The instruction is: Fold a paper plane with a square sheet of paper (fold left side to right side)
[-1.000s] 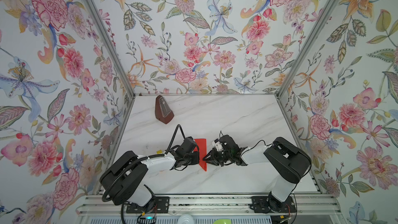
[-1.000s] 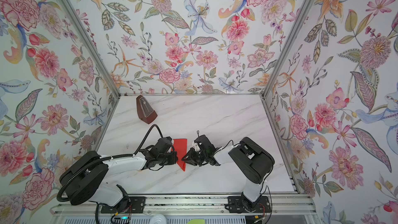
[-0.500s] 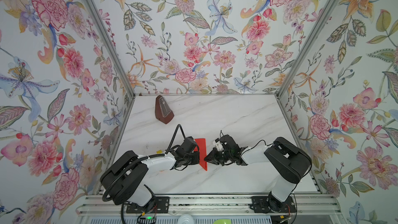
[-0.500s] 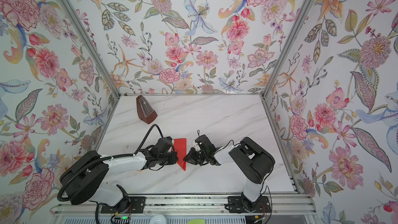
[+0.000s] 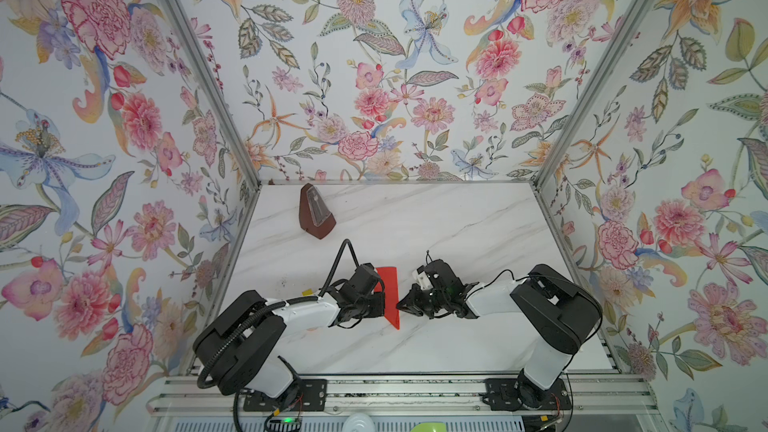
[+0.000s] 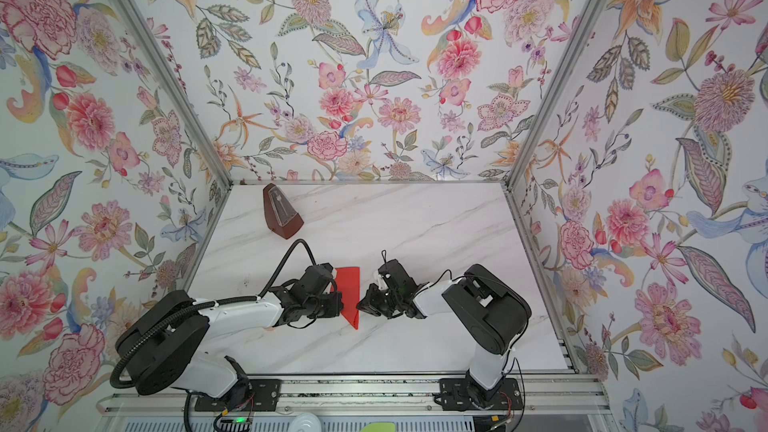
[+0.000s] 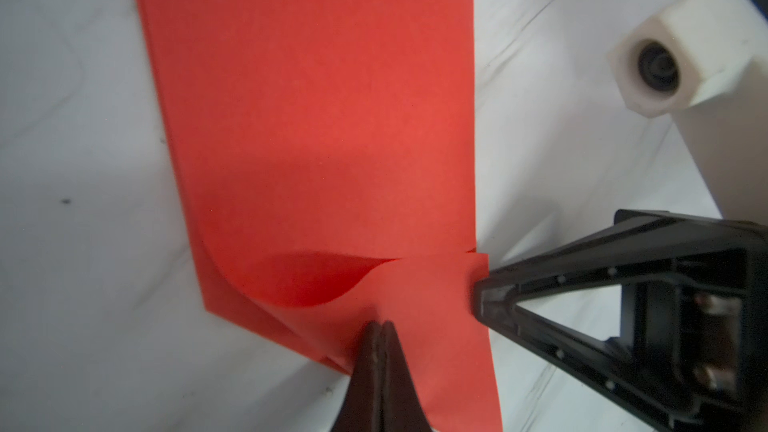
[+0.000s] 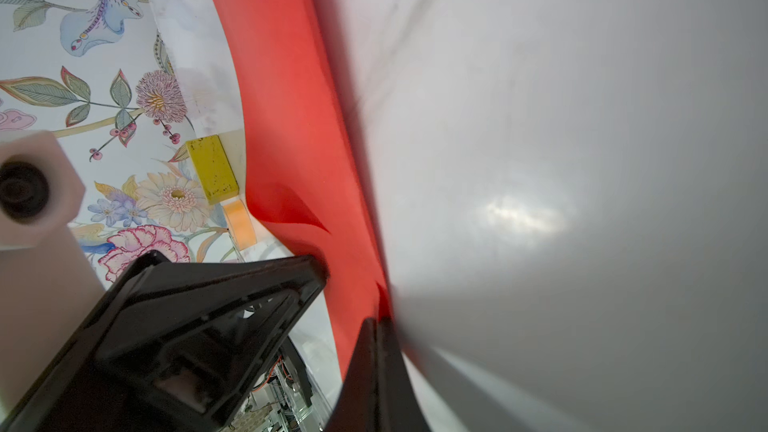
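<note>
I count one red sheet of paper [image 5: 388, 292]. There is one brown metronome [image 5: 316, 214]. There are two robot arms, the left arm [image 5: 291, 313] and the right arm [image 5: 498, 305]. Each arm has one gripper, so that makes two: the left gripper [image 7: 380, 326] and the right gripper [image 8: 378, 322]. I see one small yellow block [image 8: 212, 168], one orange piece [image 8: 240, 222] and one white table [image 5: 457, 222].
</note>
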Tool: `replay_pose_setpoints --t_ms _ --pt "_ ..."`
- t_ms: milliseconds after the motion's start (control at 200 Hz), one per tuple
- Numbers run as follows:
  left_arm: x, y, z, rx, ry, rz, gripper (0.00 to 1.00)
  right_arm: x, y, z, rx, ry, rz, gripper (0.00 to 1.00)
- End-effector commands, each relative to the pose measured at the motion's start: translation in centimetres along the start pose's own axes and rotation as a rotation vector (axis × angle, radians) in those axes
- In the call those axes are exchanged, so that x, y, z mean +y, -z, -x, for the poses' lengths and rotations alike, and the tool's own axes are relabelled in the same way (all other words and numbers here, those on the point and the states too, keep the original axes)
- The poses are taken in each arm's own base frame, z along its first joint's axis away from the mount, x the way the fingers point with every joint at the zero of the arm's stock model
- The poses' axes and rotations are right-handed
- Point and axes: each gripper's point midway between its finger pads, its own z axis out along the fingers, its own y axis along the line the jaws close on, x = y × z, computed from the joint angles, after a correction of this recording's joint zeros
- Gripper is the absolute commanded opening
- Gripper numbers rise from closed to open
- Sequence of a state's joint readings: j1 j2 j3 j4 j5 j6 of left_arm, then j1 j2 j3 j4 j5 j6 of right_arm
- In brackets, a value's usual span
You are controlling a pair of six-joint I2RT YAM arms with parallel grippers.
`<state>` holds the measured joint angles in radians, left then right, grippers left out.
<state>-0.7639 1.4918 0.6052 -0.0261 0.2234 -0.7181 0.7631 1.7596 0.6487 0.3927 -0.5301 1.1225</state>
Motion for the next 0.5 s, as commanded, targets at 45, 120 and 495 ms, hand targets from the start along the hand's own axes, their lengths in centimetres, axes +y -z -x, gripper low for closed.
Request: replay_pose_setpoints --t_ms 45,120,495 --pt "-1.2 2.1 3.0 -0.068 -0.077 0.012 0.09 -0.1 0.0 0.2 -0.007 0.020 -0.023 0.00" --pt "-1.7 3.1 4.7 -0.103 -0.099 0.010 0.13 -0.1 0.0 0.1 -0.004 0.023 -0.029 0.00" --pt "-2.9 -0.7 7.3 0.030 -0.225 0.003 0.16 0.2 -0.3 0.1 0.004 0.057 -0.059 0.00"
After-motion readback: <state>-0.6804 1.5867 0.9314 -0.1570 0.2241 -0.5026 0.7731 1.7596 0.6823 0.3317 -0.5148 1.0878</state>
